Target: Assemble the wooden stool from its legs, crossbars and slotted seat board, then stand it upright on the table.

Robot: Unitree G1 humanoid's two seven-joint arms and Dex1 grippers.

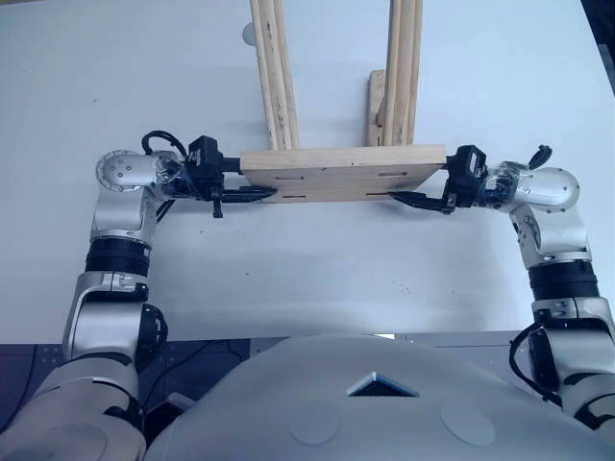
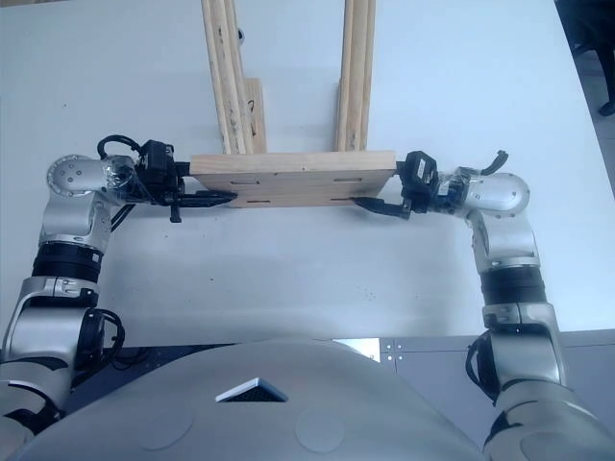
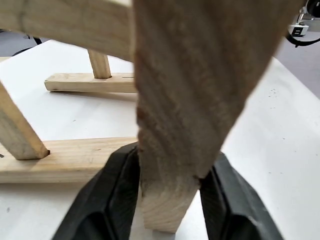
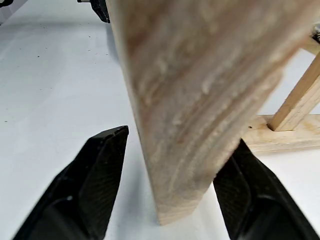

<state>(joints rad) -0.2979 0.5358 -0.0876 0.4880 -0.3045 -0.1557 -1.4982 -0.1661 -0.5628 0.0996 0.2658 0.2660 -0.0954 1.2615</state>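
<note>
The white tabletop carries pale wooden leg frames standing on their sides, their far ends cut off at the view's edge. The slotted pale wooden seat board stands on edge at their near ends. Both arms bend inward. The left pincer clenches one board end. The right pincer straddles the other end, released, with one finger apart from the wood.

On the flat white table stands a pale wooden leg frame. A second pale wooden frame stands beside it, apart
</note>
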